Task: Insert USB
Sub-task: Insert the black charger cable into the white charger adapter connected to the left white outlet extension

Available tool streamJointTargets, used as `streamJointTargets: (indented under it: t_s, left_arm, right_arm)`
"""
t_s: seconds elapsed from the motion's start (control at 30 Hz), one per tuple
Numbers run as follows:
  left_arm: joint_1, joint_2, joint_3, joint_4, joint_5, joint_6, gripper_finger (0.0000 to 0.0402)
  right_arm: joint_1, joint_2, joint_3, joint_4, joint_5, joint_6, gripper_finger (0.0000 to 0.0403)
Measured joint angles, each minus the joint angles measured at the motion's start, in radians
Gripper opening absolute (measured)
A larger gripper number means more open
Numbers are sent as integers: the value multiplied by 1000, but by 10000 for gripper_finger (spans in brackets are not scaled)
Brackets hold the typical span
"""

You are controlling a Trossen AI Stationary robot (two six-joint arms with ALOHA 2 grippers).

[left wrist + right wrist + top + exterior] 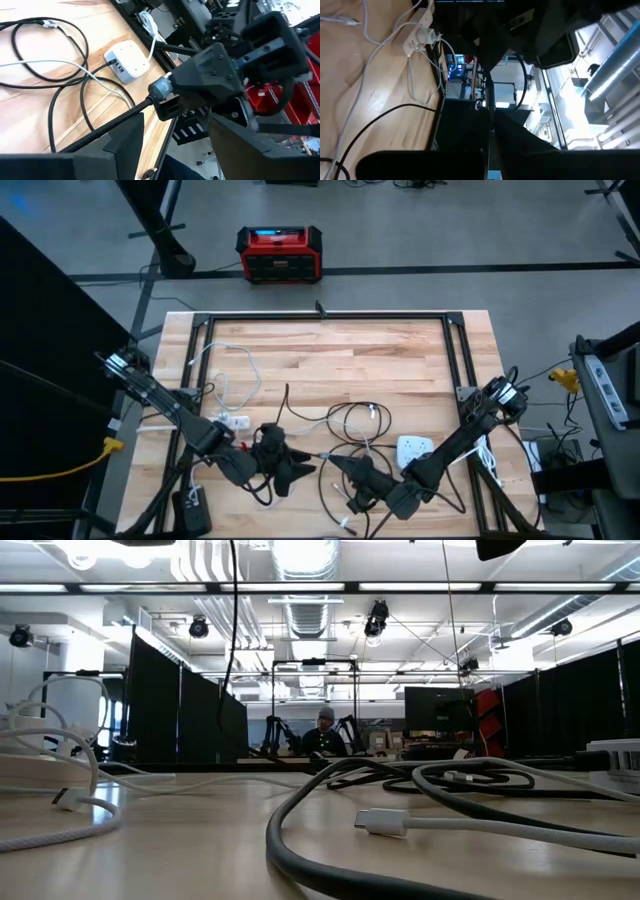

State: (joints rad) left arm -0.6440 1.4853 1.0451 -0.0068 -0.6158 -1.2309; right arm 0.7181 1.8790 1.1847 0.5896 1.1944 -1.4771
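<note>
Your left gripper (pixel 290 463) is near the table's front edge with its fingers spread apart and nothing between them. The right gripper (pixel 338 467) faces it, clenched on the black cable (pixel 107 125), tip to tip with the left one. The white USB hub (pixel 415 448) lies flat on the wooden table (pixel 330 365) just beside the right arm, with cables looped around it.
</note>
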Motion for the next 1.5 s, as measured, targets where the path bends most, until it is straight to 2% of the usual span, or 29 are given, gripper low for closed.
streamJointTargets:
  t_s: [0.13,0.37,0.57,0.83,1.13,1.5]
  left_arm:
    - [3,0,0,-55,0,-49,213]
    - [30,0,0,-51,0,-59,211]
    - [59,0,0,12,55,25,215]
    - [80,0,0,33,134,73,198]
    - [80,0,0,115,162,197,189]
    - [109,0,0,95,196,154,205]
  right_arm:
    - [5,0,0,0,-1,-3,0]
    - [21,0,0,0,-21,-2,0]
    - [24,0,0,2,-20,-1,0]
    - [37,0,0,25,-21,-28,0]
    - [46,0,0,40,-25,-34,0]
    - [48,0,0,41,-26,-42,0]
